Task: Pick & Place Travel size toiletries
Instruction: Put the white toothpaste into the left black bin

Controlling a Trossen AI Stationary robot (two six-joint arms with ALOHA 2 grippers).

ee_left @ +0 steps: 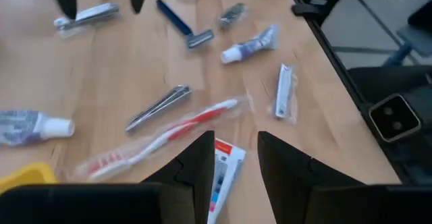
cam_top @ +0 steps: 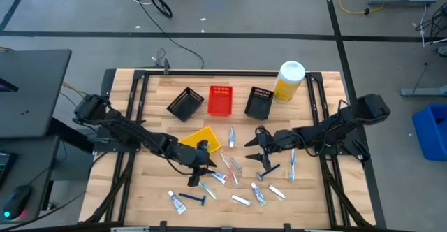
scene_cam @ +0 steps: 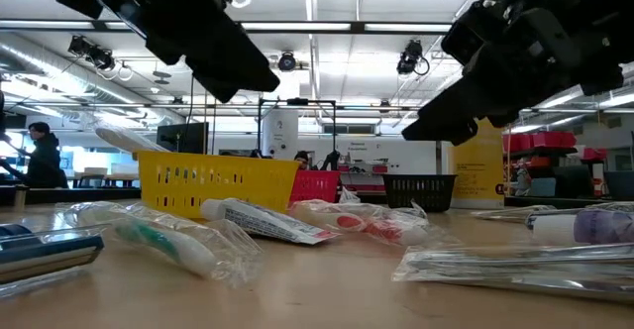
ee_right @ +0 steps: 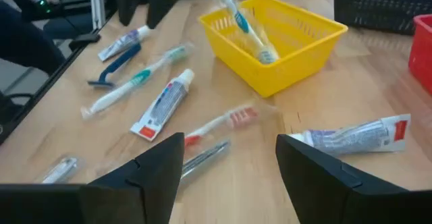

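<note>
Above scattered toiletries (cam_top: 230,183), right end effector (cam_top: 260,140) gapes, seemingly empty.

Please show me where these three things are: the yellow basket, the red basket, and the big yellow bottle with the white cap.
yellow basket (ee_right: 307,45): right wrist view, on its front wall.
red basket (cam_top: 220,100): high view, on its mesh floor.
yellow bottle (cam_top: 291,71): high view, on its white cap.

Free: bare desk (cam_top: 307,190) at the near right corner | Blocked: centre crowded by scattered toiletries (cam_top: 241,183) | Back edge lined by baskets (cam_top: 220,100) and bottle (cam_top: 288,80)
</note>
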